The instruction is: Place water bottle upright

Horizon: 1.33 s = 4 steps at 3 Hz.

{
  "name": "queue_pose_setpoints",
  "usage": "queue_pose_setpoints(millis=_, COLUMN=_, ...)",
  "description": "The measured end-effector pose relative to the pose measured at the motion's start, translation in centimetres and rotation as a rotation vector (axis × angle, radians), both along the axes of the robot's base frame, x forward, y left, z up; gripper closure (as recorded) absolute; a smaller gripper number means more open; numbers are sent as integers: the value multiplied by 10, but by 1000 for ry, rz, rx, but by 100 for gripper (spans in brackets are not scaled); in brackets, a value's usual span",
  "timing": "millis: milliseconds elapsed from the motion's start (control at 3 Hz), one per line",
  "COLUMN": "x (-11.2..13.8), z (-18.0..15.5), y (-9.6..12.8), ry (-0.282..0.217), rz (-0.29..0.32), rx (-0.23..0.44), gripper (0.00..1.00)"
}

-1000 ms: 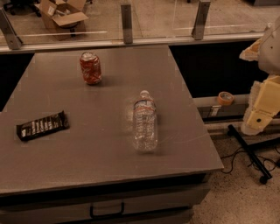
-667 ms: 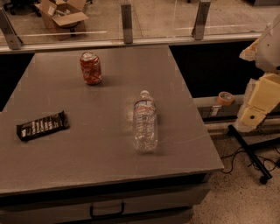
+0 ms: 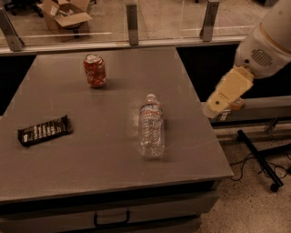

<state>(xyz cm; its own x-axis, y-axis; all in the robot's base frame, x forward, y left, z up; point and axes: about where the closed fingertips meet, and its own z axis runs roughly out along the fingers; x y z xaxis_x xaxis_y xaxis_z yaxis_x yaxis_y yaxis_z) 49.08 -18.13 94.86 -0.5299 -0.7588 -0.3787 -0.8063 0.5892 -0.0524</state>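
The water bottle (image 3: 151,129) is a clear ribbed plastic bottle with a white cap and a thin label band. It stands upright near the middle of the grey table (image 3: 91,150), cap pointing up. My gripper (image 3: 217,103) is a beige piece at the end of the white arm. It hangs at the table's right edge, to the right of the bottle and apart from it, and holds nothing.
A red dented soda can (image 3: 94,70) stands upright at the far left of the table. A black snack bar wrapper (image 3: 44,130) lies at the left. A railing and an open cardboard box (image 3: 63,13) are beyond the far edge. A black stand leg (image 3: 257,157) and cables lie on the floor at right.
My arm has swung left, bringing the gripper from beside the table to its right edge, nearer the bottle. The bottle, can and wrapper have not moved.
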Motion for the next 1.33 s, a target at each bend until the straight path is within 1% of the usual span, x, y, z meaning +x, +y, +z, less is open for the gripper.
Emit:
queue_pose_setpoints(millis=333, x=27, z=-6, y=22, ry=63, rz=-95, rx=-18, gripper=0)
queue_pose_setpoints(millis=667, x=30, z=-5, y=33, ry=84, rz=-162, rx=3, gripper=0)
queue_pose_setpoints(millis=1000, x=30, z=-5, y=33, ry=83, rz=-162, rx=3, gripper=0)
queue_pose_setpoints(millis=1333, x=14, z=-10, y=52, ry=185, rz=-169, rx=46, gripper=0)
